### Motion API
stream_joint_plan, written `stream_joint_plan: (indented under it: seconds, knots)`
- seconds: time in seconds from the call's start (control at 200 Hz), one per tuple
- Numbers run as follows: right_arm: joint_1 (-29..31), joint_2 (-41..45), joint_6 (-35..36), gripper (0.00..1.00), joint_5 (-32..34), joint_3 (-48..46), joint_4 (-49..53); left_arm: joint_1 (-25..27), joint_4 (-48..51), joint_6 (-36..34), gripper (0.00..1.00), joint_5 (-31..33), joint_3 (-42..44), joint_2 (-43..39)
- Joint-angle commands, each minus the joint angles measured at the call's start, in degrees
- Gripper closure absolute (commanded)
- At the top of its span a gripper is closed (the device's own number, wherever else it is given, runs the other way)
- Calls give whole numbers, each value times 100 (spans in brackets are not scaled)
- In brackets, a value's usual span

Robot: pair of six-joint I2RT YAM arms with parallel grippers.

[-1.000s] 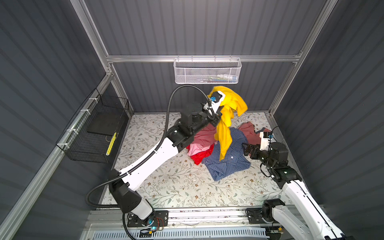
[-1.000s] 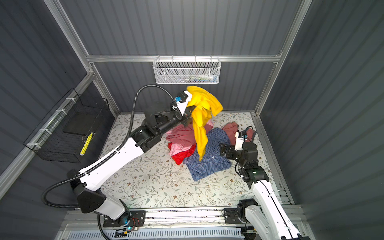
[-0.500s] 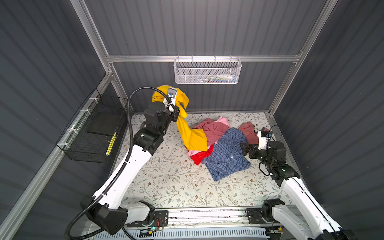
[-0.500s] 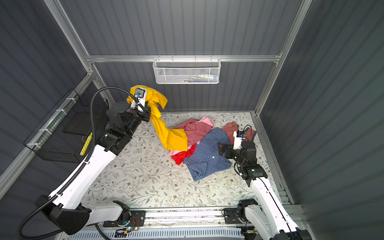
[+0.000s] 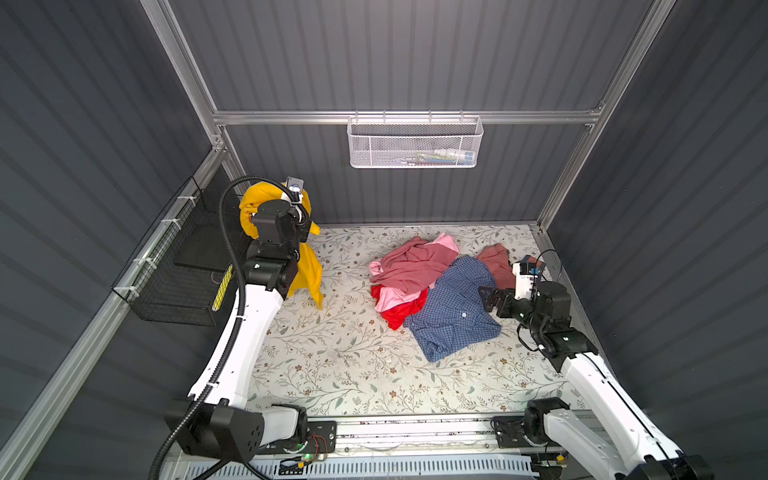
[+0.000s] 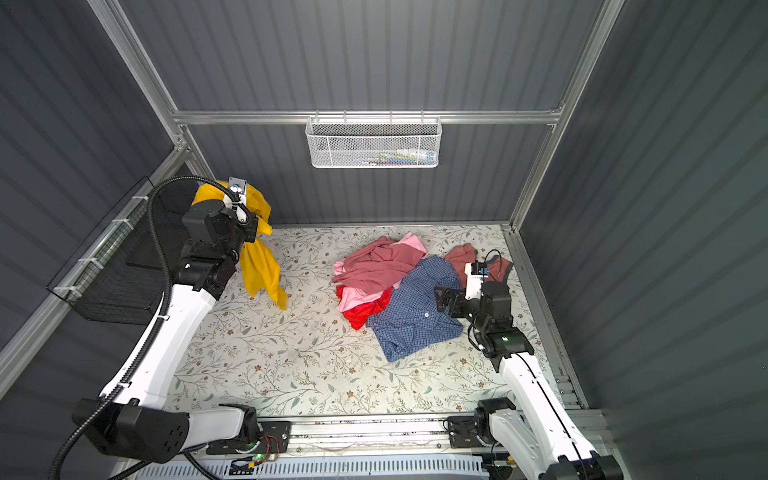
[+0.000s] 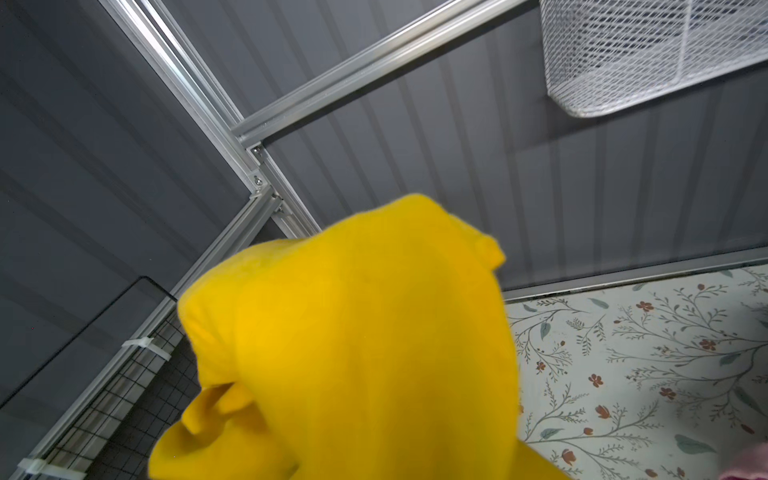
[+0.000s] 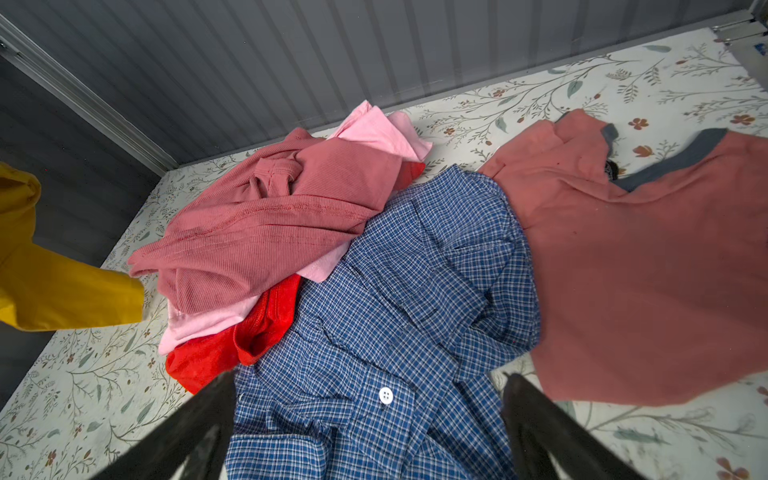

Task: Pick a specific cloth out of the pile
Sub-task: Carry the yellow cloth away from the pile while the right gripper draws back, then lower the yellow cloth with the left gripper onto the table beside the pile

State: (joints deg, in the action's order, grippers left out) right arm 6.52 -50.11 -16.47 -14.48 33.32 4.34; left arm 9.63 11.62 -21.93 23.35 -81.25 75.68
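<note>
The left arm (image 5: pixel 253 320) is up high by the far left corner of the tabletop (image 5: pixel 340 374). The cloth (image 5: pixel 309 270) is yellow, and it hangs from the left jaws. Its top part is bunched over them, so the left jaws are hidden in both top views. In the left wrist view the cloth (image 7: pixel 353 353) covers them too. They are pressed together on the cloth. The rest of it hangs down beside the arm. Its low tip is close to the tabletop, but it is not clear if it touches. The cloth is well apart from the pile (image 5: pixel 419 278), with bare tabletop between them.

The pile lies a little right of the middle of the tabletop. It has a dusty rose top (image 5: pixel 409 262), a light pink top (image 5: pixel 388 297), a shiny red cloth (image 5: pixel 401 311) and a blue checked shirt (image 5: pixel 453 316). A rose shirt (image 5: pixel 494 259) with a grey collar lies by the right edge.

The right jaws are spread wide and hold nothing. They are low over the right side of the blue checked shirt. In the right wrist view the two dark fingers (image 8: pixel 195 424) sit on each side of a white button (image 8: pixel 386 395).
</note>
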Motion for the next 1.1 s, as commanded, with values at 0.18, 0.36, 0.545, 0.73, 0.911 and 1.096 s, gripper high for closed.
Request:
stream_joint_plan:
  seconds: [0.18,0.36,0.545,0.73,0.911,1.096]
  knots:
    - [7,-51,59,1,-100,96,-5,-140,-131,362,100,-828,514,416]
    - [7,-58,138,1,-91,157,102,-137,-135,497,100,-771,749,783]
    - [15,-52,76,1,-126,131,76,-137,-280,1181,100,-630,1371,772]
    - [16,-87,82,1,-160,138,83,-235,-50,1870,100,-580,1883,550]
    - [24,-135,21,1,-216,62,-23,-258,27,2872,100,-439,2718,-65]
    - [44,-279,12,1,-289,86,-85,-260,89,3500,100,-287,3307,-261]
